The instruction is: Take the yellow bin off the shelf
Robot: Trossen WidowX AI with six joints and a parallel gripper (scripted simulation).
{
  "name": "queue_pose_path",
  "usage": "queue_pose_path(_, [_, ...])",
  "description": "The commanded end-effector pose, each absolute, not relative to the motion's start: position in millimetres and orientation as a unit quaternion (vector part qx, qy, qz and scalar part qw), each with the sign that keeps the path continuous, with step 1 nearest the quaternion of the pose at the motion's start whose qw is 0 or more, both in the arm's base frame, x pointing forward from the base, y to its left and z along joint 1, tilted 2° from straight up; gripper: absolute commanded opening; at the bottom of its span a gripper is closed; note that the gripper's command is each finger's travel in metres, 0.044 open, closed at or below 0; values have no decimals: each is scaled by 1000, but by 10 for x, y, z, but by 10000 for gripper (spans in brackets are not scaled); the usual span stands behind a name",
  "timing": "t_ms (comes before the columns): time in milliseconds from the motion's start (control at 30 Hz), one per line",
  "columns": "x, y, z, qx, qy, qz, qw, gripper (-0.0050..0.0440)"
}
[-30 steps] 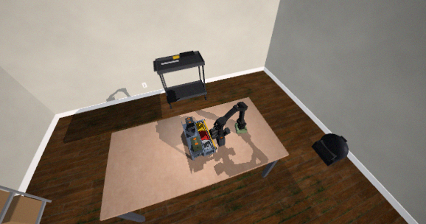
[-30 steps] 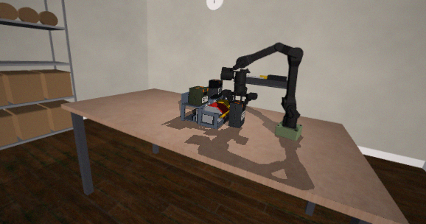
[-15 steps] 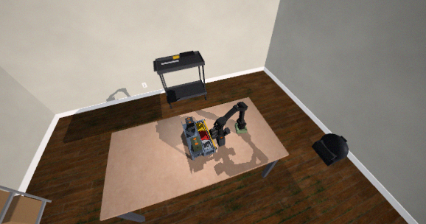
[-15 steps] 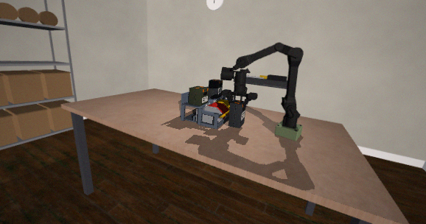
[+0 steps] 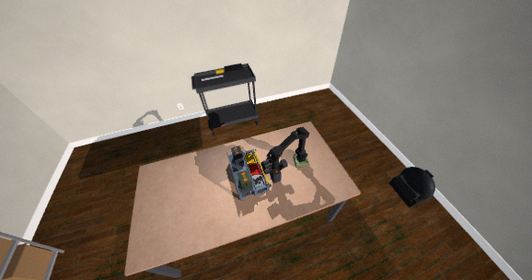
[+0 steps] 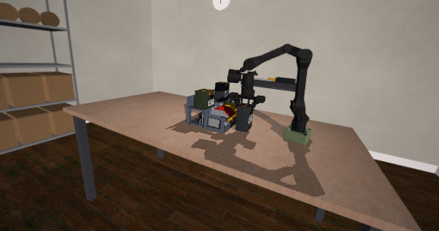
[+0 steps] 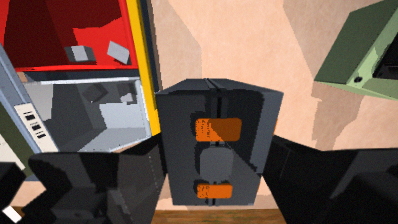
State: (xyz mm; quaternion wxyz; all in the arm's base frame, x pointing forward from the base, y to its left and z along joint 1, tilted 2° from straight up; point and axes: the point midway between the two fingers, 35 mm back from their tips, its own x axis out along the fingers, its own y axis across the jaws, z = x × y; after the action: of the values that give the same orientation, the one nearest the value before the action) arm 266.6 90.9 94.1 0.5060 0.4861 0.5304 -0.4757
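The yellow open bin (image 5: 251, 157) (image 6: 230, 106) sits at the back end of the row in the low blue-grey shelf (image 6: 188, 115), beside the red bin (image 5: 254, 169) (image 7: 102, 25) and the grey bin (image 5: 259, 183) (image 7: 120, 115). Its parts are too small to make out, and it is outside the wrist view. My gripper (image 5: 274, 165) (image 7: 209, 128) points down in front of the shelf. It is shut on a dark grey case (image 6: 244, 118) with orange latches, which stands upright close to the shelf's front. Whether the case touches the table is unclear.
A green box (image 5: 244, 180) (image 6: 203, 99) and a black box (image 5: 237, 159) (image 6: 222, 89) stand on the shelf's rear part. The arm's green base (image 5: 301, 160) (image 6: 297, 136) is on the table to the right. A dark cart (image 5: 237, 76) stands beyond the table.
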Motion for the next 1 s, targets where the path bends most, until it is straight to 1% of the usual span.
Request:
queue_pose_path(0, [2703,916,1094,502,522,-456,517,0])
queue_pose_path(967, [2702,918,1067,499,523,-460,515,0])
